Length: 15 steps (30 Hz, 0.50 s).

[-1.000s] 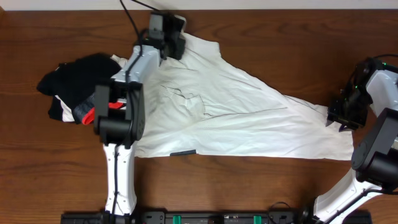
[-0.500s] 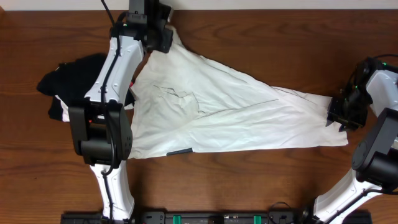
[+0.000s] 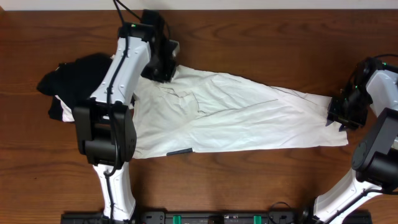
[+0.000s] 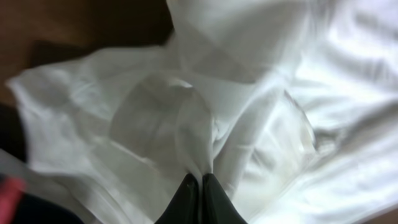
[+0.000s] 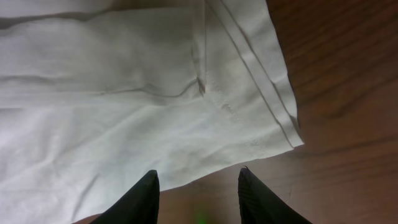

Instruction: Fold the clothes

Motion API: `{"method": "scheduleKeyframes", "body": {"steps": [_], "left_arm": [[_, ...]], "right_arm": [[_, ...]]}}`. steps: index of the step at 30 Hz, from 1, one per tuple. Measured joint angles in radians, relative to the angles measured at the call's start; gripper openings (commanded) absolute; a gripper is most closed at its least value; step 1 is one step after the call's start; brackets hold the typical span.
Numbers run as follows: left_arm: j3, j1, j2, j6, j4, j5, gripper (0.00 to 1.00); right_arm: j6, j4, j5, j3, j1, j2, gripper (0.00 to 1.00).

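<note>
White T-shirt (image 3: 236, 118) spread lengthwise across the counter (image 3: 261, 180).
The left fingers (image 4: 200, 190) are closed, pinching a bunched fold at its upper left corner; the right fingers (image 5: 148, 193) stand apart over its hemmed right end, with the cloth lying flat beneath them.
</note>
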Motion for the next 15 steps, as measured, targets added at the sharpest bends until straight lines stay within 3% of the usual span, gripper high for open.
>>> {"method": "scheduleKeyframes", "body": {"steps": [13, 14, 15], "left_arm": [[0.000, -0.026, 0.000, 0.000, -0.253, -0.005, 0.06], [0.000, -0.027, 0.000, 0.000, -0.267, -0.009, 0.10], [0.000, -0.027, 0.000, 0.002, -0.277, -0.016, 0.25]], "right_arm": [[0.000, 0.002, 0.000, 0.000, 0.000, 0.000, 0.41], [0.000, 0.002, 0.000, 0.000, 0.000, 0.000, 0.41], [0.000, 0.002, 0.000, 0.000, 0.000, 0.000, 0.41]]}}
